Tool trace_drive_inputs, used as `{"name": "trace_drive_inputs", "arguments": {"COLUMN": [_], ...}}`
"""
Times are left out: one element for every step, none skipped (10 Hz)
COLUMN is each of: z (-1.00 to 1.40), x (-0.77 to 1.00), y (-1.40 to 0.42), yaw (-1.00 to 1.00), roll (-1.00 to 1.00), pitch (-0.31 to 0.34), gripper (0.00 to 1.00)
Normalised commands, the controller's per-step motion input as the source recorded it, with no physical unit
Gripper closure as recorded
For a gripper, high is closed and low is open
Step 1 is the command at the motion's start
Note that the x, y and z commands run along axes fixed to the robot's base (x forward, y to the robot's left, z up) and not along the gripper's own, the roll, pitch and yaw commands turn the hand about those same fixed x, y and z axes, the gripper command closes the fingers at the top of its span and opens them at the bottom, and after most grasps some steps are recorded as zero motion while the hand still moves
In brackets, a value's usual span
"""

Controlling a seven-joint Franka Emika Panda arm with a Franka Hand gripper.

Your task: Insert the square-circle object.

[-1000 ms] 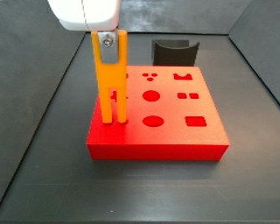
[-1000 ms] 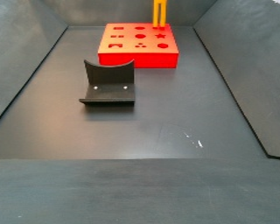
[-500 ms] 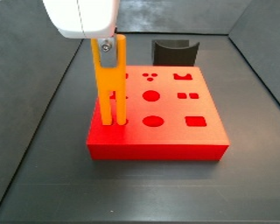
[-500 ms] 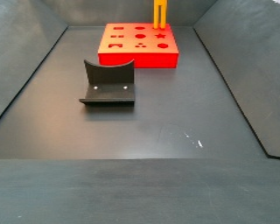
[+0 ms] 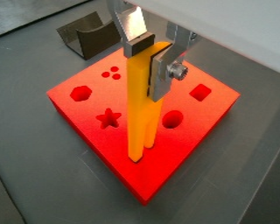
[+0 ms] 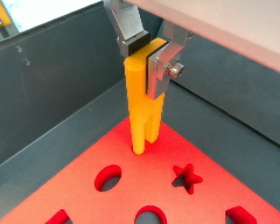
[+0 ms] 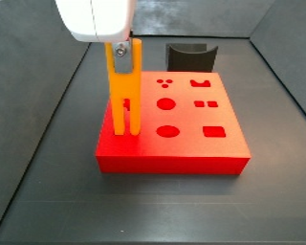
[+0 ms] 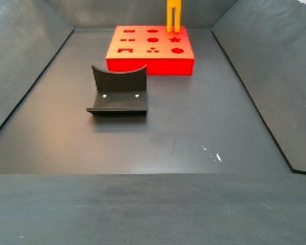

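The gripper (image 7: 120,42) now sits a little further along the red block (image 7: 182,144) than a second ago, carrying the square-circle object (image 7: 123,91) with it. The bar's forked lower end appears slightly lower over the block's top than before, below the fingers (image 5: 140,42) clamped on its upper part.

Dark floor (image 8: 182,134): red block (image 8: 149,50) far end, under my gripper; fixture (image 8: 118,91) nearer, well apart.
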Motion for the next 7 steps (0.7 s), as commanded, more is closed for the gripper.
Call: {"name": "trace_drive_inputs", "arguments": {"z": [0.00, -0.22, -0.49, -0.59, -0.52, -0.44, -0.39], "x": [0.02, 0.02, 0.00, 0.00, 0.02, 0.02, 0.02], "y": [0.00, 0.00, 0.00, 0.00, 0.00, 0.00, 0.00], "yaw": [0.00, -0.10, -0.12, -0.07, -0.09, -0.09, -0.07], "roll": [0.00, 0.00, 0.00, 0.04, 0.07, 0.07, 0.11], "pitch": [0.000, 0.000, -0.050, -0.059, -0.020, 0.000, 0.000], "gripper": [1.00, 1.00, 1.00, 1.00, 1.00, 1.00, 1.00]}}
